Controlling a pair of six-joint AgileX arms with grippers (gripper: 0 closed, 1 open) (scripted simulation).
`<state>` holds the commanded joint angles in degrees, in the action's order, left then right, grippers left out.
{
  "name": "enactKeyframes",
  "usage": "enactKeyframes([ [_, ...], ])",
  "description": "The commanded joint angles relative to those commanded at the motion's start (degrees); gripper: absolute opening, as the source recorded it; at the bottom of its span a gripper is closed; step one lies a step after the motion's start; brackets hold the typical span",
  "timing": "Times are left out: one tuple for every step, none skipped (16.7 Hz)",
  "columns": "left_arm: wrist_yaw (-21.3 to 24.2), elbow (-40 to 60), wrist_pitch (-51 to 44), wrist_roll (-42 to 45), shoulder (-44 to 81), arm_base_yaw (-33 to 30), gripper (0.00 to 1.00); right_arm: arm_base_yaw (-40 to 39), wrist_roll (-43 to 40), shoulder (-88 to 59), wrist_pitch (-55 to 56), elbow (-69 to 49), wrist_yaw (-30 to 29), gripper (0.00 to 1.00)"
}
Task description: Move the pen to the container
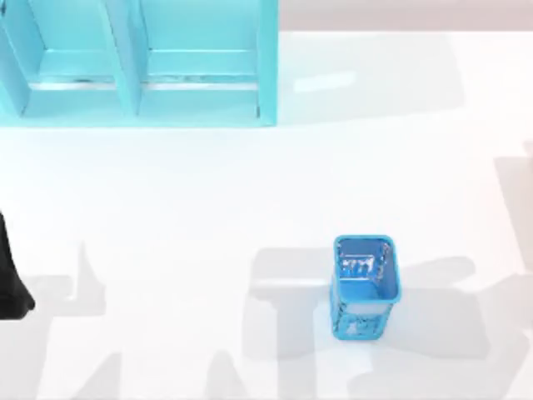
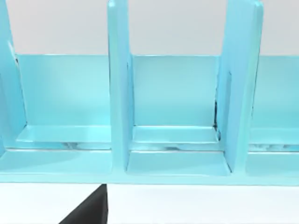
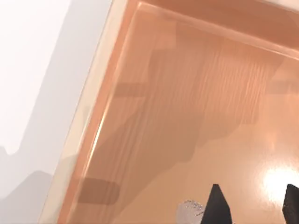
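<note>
The right gripper (image 3: 252, 205), spread wide and empty over the tray (image 3: 187, 93), has what looks like the pen (image 3: 188, 212) just beside it, while the left arm (image 1: 10, 283) sits parked at the left.

- White table (image 1: 208, 208), glossy, with soft grey shadows across the near half.
- Turquoise divided rack (image 1: 137, 62) at the far left, open compartments between upright partitions; seen close in the left wrist view (image 2: 175, 93).
- Pale wall strip (image 1: 400, 15) beyond the far edge.
- Orange-tan tray surface (image 3: 196, 102) with raised rim, bright glare spot.
</note>
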<state>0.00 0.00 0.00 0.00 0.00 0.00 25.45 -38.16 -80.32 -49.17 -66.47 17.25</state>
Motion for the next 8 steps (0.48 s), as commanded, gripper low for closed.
enactKeyframes([
  [0.0,0.0,0.0,0.0,0.0,0.0,1.0,0.0,0.0,0.0,0.0,0.0,0.0,0.45],
  [0.0,0.0,0.0,0.0,0.0,0.0,1.0,0.0,0.0,0.0,0.0,0.0,0.0,0.53],
  [0.0,0.0,0.0,0.0,0.0,0.0,1.0,0.0,0.0,0.0,0.0,0.0,0.0,0.6],
  [0.0,0.0,0.0,0.0,0.0,0.0,1.0,0.0,0.0,0.0,0.0,0.0,0.0,0.68],
  [0.0,0.0,0.0,0.0,0.0,0.0,1.0,0.0,0.0,0.0,0.0,0.0,0.0,0.75],
  [0.0,0.0,0.0,0.0,0.0,0.0,1.0,0.0,0.0,0.0,0.0,0.0,0.0,0.83],
  [0.0,0.0,0.0,0.0,0.0,0.0,1.0,0.0,0.0,0.0,0.0,0.0,0.0,0.9],
  [0.0,0.0,0.0,0.0,0.0,0.0,1.0,0.0,0.0,0.0,0.0,0.0,0.0,0.98],
])
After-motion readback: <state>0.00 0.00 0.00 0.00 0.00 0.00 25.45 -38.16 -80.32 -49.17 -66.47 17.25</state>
